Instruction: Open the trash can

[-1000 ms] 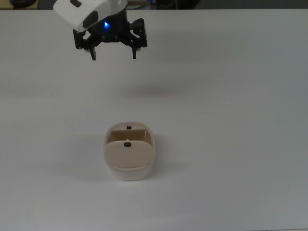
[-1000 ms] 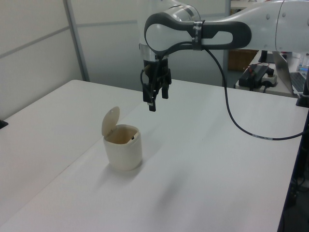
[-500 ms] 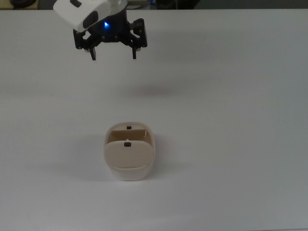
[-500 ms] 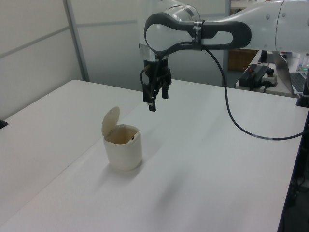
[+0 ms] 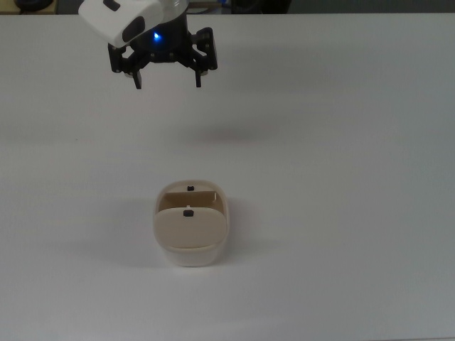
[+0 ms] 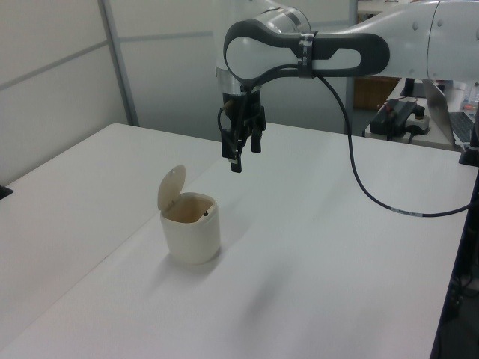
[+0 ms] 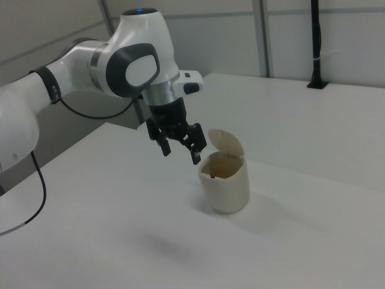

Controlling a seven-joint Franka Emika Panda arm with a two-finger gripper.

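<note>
The trash can (image 5: 190, 245) is a small cream-beige bin standing on the white table (image 5: 341, 142). Its lid (image 6: 171, 185) is swung up and the inside shows, with a tiny black button (image 5: 188, 212) on the lid. In the left view the trash can (image 6: 191, 235) sits below and to the left of my gripper (image 6: 243, 155). My gripper (image 5: 168, 84) hangs in the air well beyond the can in the top view, open, with nothing between its fingers. The right view shows my gripper (image 7: 181, 155) to the left of the trash can (image 7: 225, 183), apart from it.
A black cable (image 6: 359, 179) loops down from the arm over the table's far side. Equipment (image 6: 400, 116) sits beyond the table at the left view's right. A black post (image 7: 314, 42) stands at the back in the right view.
</note>
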